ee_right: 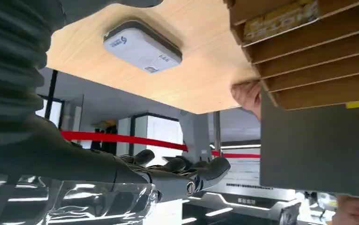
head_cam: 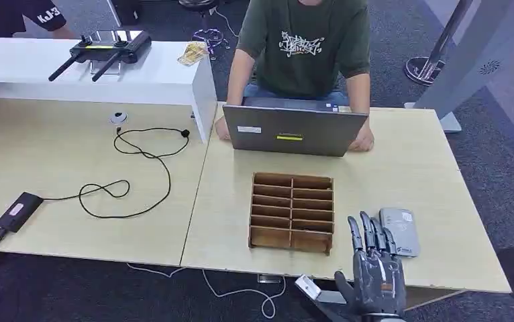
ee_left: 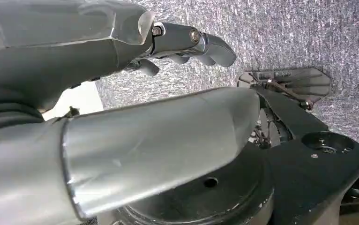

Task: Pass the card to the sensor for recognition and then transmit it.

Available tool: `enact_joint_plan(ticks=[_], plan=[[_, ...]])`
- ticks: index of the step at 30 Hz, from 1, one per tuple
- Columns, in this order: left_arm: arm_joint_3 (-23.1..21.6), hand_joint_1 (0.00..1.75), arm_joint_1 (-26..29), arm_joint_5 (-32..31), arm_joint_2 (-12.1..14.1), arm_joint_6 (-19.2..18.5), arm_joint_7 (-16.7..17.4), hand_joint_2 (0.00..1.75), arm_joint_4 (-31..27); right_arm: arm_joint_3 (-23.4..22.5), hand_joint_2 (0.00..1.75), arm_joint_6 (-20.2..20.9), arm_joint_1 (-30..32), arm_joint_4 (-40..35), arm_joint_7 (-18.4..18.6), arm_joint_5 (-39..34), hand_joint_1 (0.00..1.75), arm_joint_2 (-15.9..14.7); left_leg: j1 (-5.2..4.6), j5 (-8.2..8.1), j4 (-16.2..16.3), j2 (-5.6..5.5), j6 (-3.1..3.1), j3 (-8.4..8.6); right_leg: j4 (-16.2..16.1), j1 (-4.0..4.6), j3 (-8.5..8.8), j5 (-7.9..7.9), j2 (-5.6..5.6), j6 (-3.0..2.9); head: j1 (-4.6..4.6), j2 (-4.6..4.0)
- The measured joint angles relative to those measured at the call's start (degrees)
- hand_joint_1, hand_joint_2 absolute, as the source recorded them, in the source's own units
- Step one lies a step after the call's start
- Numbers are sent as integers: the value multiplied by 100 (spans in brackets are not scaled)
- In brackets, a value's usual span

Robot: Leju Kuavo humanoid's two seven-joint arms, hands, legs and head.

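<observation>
While the light wooden surface (head_cam: 408,181) stretches across the head view, a person in a dark green T-shirt (head_cam: 304,47) sits at its far side with both hands on a grey laptop (head_cam: 293,131). Nearer the robot, in front of the laptop, stands a brown wooden slotted rack (head_cam: 292,212); in the right wrist view one of its slots holds a yellowish card (ee_right: 280,19). Just right of the rack lies the small grey card sensor (head_cam: 400,230), flat on the surface. The right hand (head_cam: 373,268) rises at the near edge, between rack and sensor, its fingers straight and apart, holding nothing. The left hand (ee_left: 187,44) hangs over grey carpet in its wrist view, fingers loosely bent with nothing in them. On the left part of the surface a black cable (head_cam: 133,174) loops to a black adapter (head_cam: 18,210).
</observation>
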Motion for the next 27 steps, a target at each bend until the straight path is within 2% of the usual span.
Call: enact_joint_plan(ticks=[7,14,21,27], plan=[[0,0,-4,2,-2,2,0,0,0,155,175,107,-151,195,-118,0,0,57,0,0,0,0,0,0,0,0,0,0,0,0,2,0],[0,0,-13,-68,-18,2,0,0,0,293,175,-295,-411,622,-304,-197,0,13,0,0,0,1,0,0,0,0,0,0,1,0,2,0],[0,0,-44,-129,-4,2,0,0,0,361,175,-400,-753,1104,-376,-212,0,9,0,1,0,0,0,1,0,0,0,0,0,0,2,0],[0,0,-63,-164,55,0,0,0,7,358,175,-332,-969,1344,-415,-114,0,116,1,1,0,1,-1,1,1,0,0,0,1,0,2,0]])
